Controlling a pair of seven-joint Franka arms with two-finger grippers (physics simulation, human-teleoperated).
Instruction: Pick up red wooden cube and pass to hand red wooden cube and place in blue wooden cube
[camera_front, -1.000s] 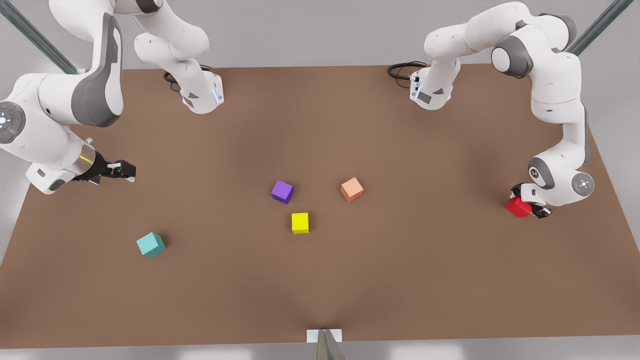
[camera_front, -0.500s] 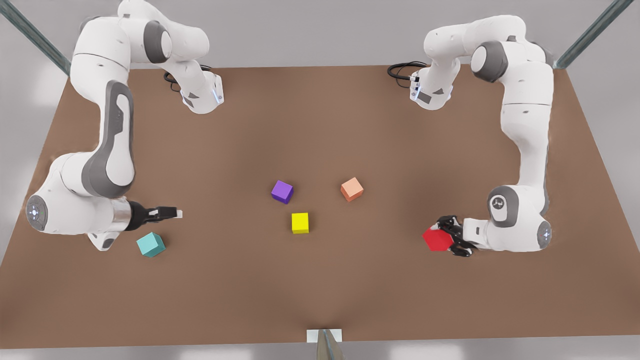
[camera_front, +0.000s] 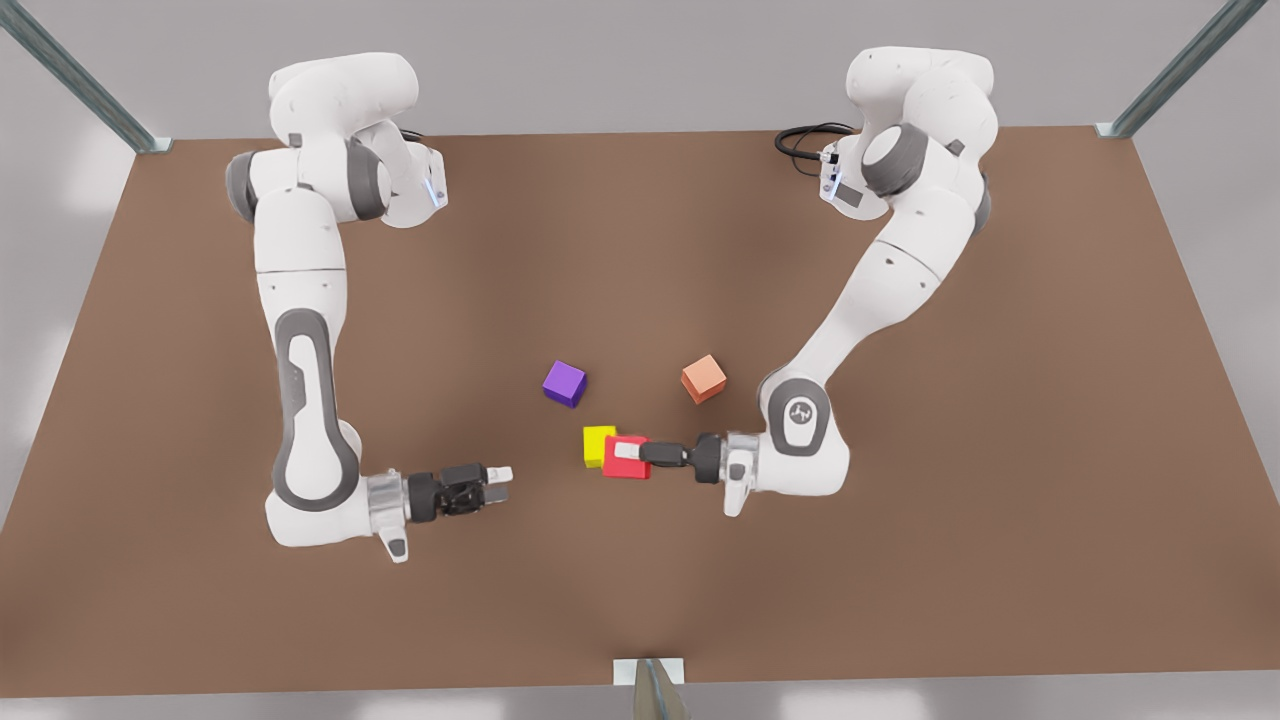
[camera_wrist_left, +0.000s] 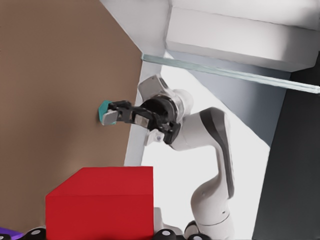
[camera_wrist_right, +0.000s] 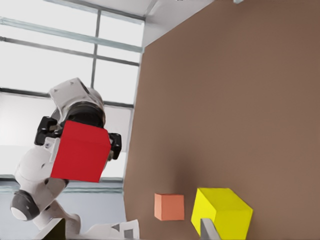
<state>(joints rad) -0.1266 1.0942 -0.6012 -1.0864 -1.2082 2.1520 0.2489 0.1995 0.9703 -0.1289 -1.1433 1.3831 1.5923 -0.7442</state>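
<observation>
We judge the task to be about a third done: the pick-up is complete, the hand-over is about to happen, and the placing has not begun. The left gripper, on the arm at the front view's right, is closed firmly on the red wooden cube and carries it clear of the table. In the front view the cube overlaps the yellow cube, and we cannot tell how high above it the cube hangs. The right gripper, on the arm at the front view's left, points toward the red wooden cube with its fingers spread wide and nothing between them. The two grippers face each other, near but apart. What is left, as we read it, is for the right gripper to close the gap and take the cube, for the left one to let go, and for the cube to go to the blue wooden cube. In the left wrist view that teal cube shows behind the right gripper's fingers, but it lies on the table well away from them. The red wooden cube looks plain, bright and sharp-edged, with flat faces free for a second grip. The purple cube and salmon cube sit nearby on the table.
</observation>
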